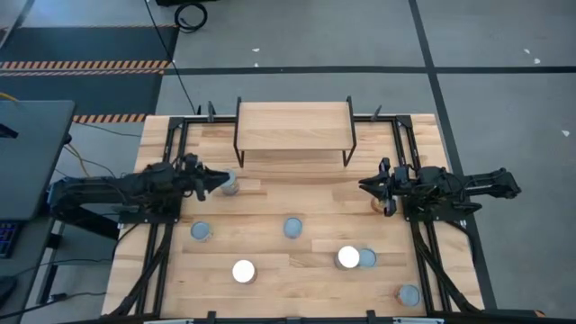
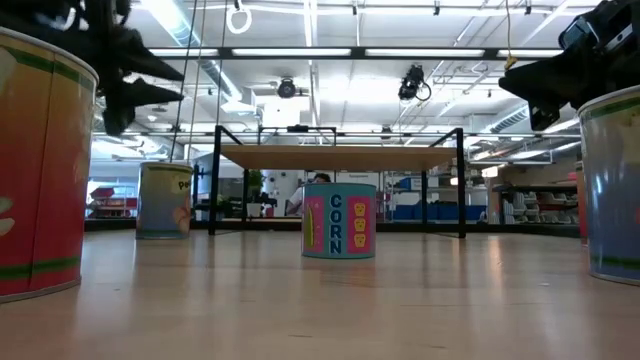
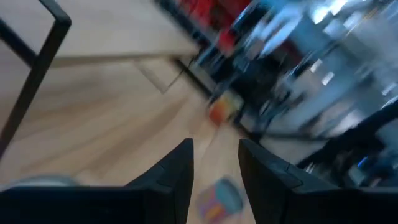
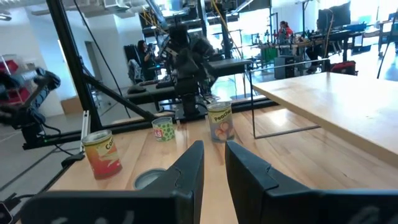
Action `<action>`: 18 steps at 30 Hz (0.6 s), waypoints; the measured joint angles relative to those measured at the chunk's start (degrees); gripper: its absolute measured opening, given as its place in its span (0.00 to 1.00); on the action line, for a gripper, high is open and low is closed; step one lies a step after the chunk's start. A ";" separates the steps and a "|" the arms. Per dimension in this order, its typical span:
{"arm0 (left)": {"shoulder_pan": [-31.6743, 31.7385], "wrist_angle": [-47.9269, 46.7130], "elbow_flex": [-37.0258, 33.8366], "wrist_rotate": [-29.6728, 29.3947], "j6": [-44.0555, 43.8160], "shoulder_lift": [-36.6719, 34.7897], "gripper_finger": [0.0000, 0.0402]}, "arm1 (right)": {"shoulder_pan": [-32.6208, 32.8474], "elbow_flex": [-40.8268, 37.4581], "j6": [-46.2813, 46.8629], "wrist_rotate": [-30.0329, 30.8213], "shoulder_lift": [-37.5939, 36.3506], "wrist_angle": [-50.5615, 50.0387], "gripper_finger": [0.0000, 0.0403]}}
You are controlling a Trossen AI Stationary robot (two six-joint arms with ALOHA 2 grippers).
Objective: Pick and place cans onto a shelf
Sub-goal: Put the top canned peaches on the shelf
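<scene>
At the desk's (image 1: 270,279) far edge stands the shelf (image 1: 292,126), bare on top, with eight cans (image 1: 292,228) scattered nearer. Left gripper (image 1: 219,183) hovers by a can (image 1: 230,184) near the shelf's left legs, fingers slightly apart and empty; right gripper (image 1: 367,186), just right of the shelf, likewise.

The slatted wooden tabletop (image 1: 297,270) carries a small shelf (image 1: 292,126) at its far edge, a light wood board on thin black legs, standing between and beyond the two grippers. The board's top is bare.

Cans stand upright directly on the tabletop. One grey-topped can (image 1: 230,184) sits just ahead of the left gripper (image 1: 219,182). One can (image 1: 376,203) sits beside the right gripper (image 1: 367,186), partly hidden by it. Nearer the front edge: a bluish can (image 1: 200,231), the corn can (image 1: 293,227), a white-topped can (image 1: 244,270), a touching pair (image 1: 356,258), and a corner can (image 1: 409,295).
</scene>
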 joint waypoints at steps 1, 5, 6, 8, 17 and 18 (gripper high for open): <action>0.00 -6.30 3.45 0.04 1.58 1.92 0.33 | 0.02 -0.01 0.01 -0.02 0.00 -0.09 0.18; 0.43 -27.36 17.00 0.93 8.15 9.35 0.33 | 0.00 -0.01 -0.01 -0.02 0.00 -0.06 0.18; 0.46 -31.10 19.86 0.95 9.32 11.01 0.34 | 0.00 0.00 0.00 0.00 0.00 -0.03 0.18; 0.46 -38.63 25.19 1.31 13.61 14.38 0.36 | 0.01 -0.01 0.00 -0.02 0.00 -0.07 0.18; 0.89 -58.16 36.90 1.15 29.51 26.38 0.73 | 0.00 0.00 0.00 -0.02 0.00 -0.05 0.18; 1.53 -57.93 36.70 1.15 31.27 27.73 0.77 | 0.00 -0.01 0.01 -0.02 0.00 -0.07 0.18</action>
